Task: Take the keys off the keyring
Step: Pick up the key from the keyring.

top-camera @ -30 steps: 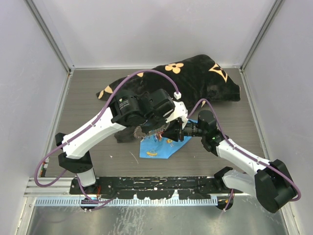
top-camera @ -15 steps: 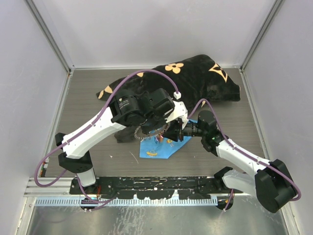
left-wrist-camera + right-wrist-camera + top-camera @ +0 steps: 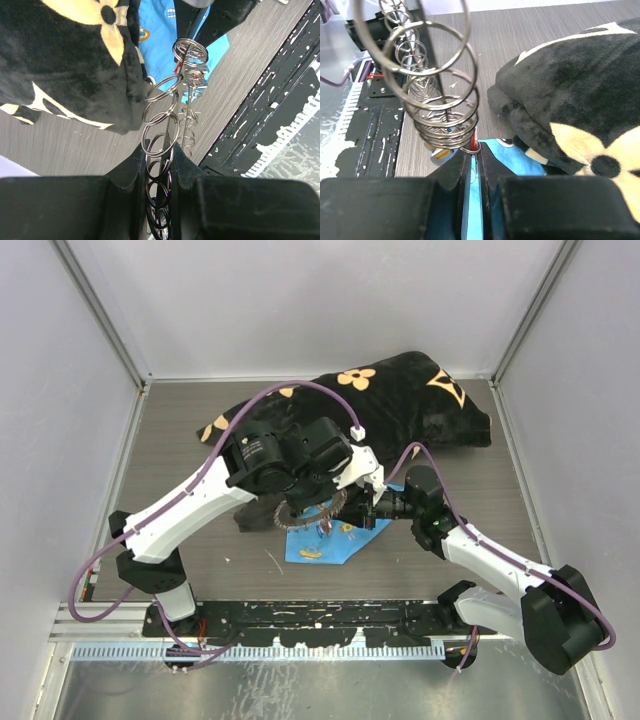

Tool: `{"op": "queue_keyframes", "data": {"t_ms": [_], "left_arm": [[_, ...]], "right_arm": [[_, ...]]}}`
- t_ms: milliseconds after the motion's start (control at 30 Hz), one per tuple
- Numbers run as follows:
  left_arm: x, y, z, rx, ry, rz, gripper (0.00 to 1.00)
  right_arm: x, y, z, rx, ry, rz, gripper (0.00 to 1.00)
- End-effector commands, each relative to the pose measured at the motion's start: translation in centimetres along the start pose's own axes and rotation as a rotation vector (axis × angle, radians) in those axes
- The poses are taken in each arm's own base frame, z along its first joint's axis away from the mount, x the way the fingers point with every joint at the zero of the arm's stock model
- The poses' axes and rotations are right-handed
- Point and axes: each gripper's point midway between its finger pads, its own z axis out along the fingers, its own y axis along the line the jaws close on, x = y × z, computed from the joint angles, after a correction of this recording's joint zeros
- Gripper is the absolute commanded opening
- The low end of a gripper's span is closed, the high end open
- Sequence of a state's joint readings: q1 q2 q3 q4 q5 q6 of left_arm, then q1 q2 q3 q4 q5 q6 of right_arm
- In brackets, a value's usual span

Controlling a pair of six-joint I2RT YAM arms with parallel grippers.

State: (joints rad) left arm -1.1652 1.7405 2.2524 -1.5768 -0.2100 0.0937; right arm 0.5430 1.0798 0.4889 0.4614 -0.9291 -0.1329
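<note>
The keyring [image 3: 192, 75] is a long loop of linked silver rings, hanging above the table. My left gripper [image 3: 159, 150] is shut on one end of it. In the right wrist view the keyring [image 3: 442, 132] coils just ahead of my right gripper [image 3: 475, 152]. That gripper is shut on a red-headed key [image 3: 475, 146] at the coil's lower end. Beside it hangs another key with an orange-yellow and blue head [image 3: 439, 156]. From above, both grippers meet over the blue cloth [image 3: 335, 543], with the left gripper [image 3: 300, 508] left of the right gripper [image 3: 362, 510].
A black plush blanket with cream flower patterns [image 3: 400, 400] lies across the back of the table and reaches under the left arm. The black mounting rail [image 3: 320, 615] runs along the near edge. White walls enclose both sides and the back.
My right gripper has closed its jaws on the red-headed key. The left gripper has shifted slightly down with the keyring.
</note>
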Motion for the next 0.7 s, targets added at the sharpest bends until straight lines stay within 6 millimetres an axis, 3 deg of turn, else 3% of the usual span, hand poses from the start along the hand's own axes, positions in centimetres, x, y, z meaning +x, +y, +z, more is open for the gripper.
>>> {"op": "queue_keyframes", "data": {"t_ms": [0,167,667], "left_arm": [[-0.70,0.72,-2.29,0.006,-0.116,-0.043,0.00],[-0.65,0.76,-2.35,0.019,-0.128,-0.052,0.00],[-1.11,0.41,-2.56,0.063,-0.168,-0.068,0.00]], "right_arm": [[-1.70,1.35,0.14,-0.080,-0.059,-0.067,0.14],[-1.63,1.72,0.12,-0.101,-0.062,-0.069,0.23],[-1.53,2.13,0.23,-0.121,-0.061,-0.069,0.19]]}}
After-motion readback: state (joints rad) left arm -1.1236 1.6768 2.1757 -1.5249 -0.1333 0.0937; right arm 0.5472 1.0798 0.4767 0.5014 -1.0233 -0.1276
